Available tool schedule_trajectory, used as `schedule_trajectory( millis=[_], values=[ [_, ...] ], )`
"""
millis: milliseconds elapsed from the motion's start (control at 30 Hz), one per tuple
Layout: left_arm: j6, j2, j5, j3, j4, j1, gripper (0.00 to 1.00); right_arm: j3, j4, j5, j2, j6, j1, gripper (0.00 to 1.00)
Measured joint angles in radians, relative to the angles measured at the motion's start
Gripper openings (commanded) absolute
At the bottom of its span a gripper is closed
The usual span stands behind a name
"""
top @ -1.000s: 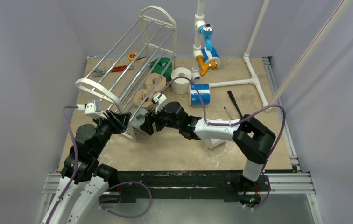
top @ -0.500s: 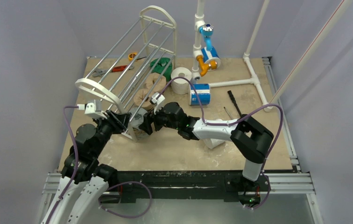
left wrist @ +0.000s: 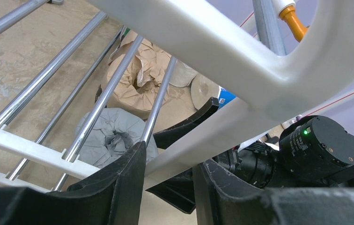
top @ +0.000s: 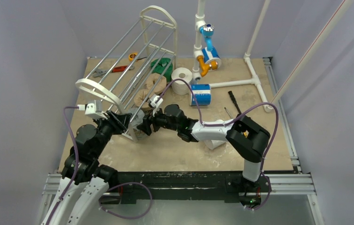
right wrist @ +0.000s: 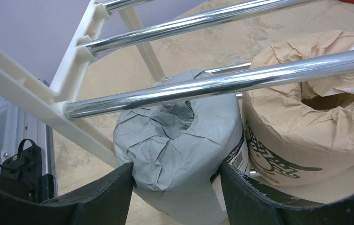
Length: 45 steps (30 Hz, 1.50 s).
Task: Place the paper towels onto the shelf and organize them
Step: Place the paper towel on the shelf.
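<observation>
Your grey roll (right wrist: 175, 136) stands core-up under the shelf (right wrist: 212, 86) rods, your outstretched right gripper (right wrist: 175, 168) straddling it, grip unclear; left gripper (left wrist: 168, 159) clamps the shelf frame

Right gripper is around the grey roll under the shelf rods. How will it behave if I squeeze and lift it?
The grey roll probably squashes under the right gripper: crumpled wrapper, hollow core. Likely light for its bulk. Standing on end, it shouldn't roll, but a silver rod crosses just above it, so a straight lift may snag.
</observation>
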Motion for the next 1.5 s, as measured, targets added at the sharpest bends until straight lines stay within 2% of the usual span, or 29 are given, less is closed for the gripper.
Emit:
schedule_trajectory(
  millis=[67,233,433,633,867,1133,1300,1500],
  values=[
    [0.000,0.000,0.000,0.000,-0.001,0.000,0.36,0.000,0.002,0.002,0.000,-0.006,0.002,0.66],
    [0.000,-0.001,0.001,0.009,-0.022,0.000,0.46,-0.001,0.000,0.003,-0.001,-0.008,0.003,0.67],
    [-0.016,-0.029,0.001,0.032,-0.232,-0.001,0.56,-0.001,-0.009,0.005,-0.001,-0.007,0.005,0.68],
    [-0.015,-0.105,-0.057,0.127,-0.425,-0.002,0.58,-0.001,-0.020,0.009,-0.006,-0.004,0.005,0.69],
    [-0.022,-0.134,-0.157,0.207,-0.540,-0.002,0.55,-0.001,-0.058,0.022,-0.020,0.013,0.006,0.71],
    [-0.098,-0.134,-0.150,0.065,-0.542,-0.002,0.53,-0.009,-0.106,0.027,-0.035,0.062,0.006,0.72],
    [-0.206,-0.142,-0.152,-0.031,-0.495,-0.002,0.53,-0.024,-0.117,0.026,-0.043,0.098,0.005,0.71],
    [-0.367,-0.260,-0.171,-0.235,-0.414,-0.002,0.53,-0.042,-0.114,0.002,-0.046,0.120,-0.004,0.68]
  ],
)
